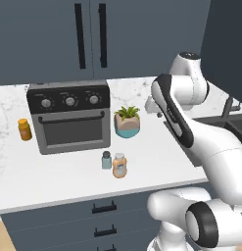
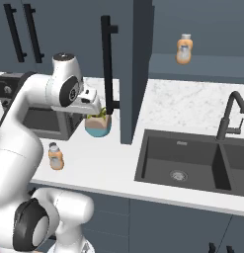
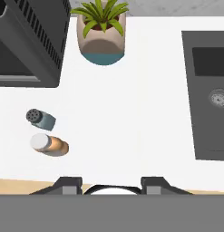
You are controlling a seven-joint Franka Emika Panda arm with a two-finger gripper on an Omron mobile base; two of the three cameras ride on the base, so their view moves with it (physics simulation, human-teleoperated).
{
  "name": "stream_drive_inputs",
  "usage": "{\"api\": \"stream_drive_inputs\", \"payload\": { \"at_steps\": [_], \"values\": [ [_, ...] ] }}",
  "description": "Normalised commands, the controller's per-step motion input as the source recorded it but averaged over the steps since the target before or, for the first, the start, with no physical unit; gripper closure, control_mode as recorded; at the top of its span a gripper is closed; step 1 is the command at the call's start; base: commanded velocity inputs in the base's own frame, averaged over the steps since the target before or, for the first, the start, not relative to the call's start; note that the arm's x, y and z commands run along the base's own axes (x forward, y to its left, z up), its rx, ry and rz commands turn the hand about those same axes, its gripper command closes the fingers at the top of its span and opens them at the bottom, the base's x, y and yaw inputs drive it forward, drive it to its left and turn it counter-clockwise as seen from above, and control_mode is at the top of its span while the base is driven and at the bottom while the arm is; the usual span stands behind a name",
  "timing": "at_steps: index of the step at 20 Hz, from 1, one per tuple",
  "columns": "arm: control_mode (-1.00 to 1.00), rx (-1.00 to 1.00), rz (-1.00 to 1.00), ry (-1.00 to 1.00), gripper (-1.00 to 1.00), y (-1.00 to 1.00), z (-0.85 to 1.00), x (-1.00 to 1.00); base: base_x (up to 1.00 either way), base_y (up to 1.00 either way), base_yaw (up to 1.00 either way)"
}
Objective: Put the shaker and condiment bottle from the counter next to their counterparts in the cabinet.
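i am seeing: shaker [image 3: 40, 118] and condiment bottle [image 3: 50, 145] standing side by side on counter [image 3: 131, 118]; gripper [image 3: 112, 185] hovering above, jaws wide open, holding nothing.

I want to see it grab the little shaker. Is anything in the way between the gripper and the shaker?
Nothing visible blocks it. In the hand view the gripper looks down on bare counter, and the shaker stands off to one side, with the condiment bottle right beside it. The potted plant and toaster oven sit farther back.
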Motion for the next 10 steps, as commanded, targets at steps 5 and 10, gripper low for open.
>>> {"api": "stream_drive_inputs", "payload": {
  "at_steps": [5,10],
  "values": [
    [-1.0,0.07,0.0,0.0,-1.0,0.0,-0.07,-0.38,0.0,0.0,0.0],
    [-1.0,0.06,0.0,0.02,-1.0,0.0,-0.13,-0.31,0.0,0.0,0.0]
  ]
}}
